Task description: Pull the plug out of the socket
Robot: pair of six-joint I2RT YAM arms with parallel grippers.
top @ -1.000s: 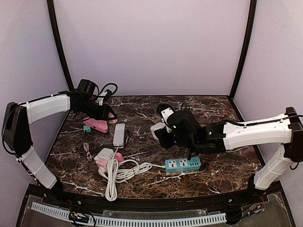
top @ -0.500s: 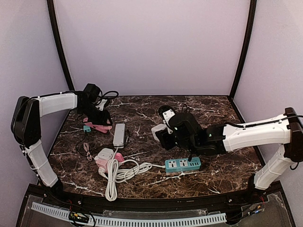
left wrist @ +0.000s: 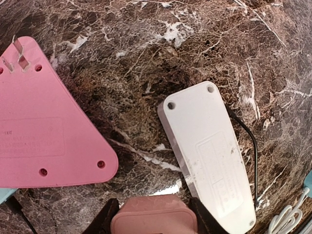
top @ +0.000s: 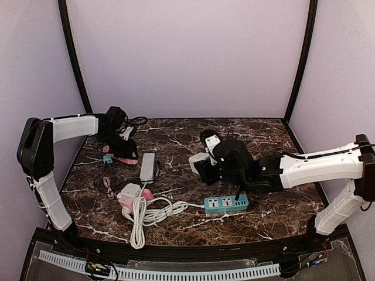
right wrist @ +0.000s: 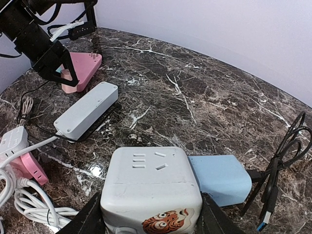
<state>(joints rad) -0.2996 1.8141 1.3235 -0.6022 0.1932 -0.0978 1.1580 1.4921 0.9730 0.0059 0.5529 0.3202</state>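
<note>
glossy marble table [left wrist: 146,29], matt pink plastic socket [left wrist: 44,126]

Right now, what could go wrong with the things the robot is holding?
The right gripper clamps the white cube socket with the blue plug still in its side. The black cable looped beside it might snag if the cube moves.
The left gripper holds a pink plug above the gap between the pink triangular socket and the white power strip. If it slips, it could knock either.

On the desk [top: 176,136], a triangular socket block [top: 123,157] is placed rear left; a long power strip [top: 147,167] is laid just right of it, a coiled cable [top: 146,212] nearer.
</note>
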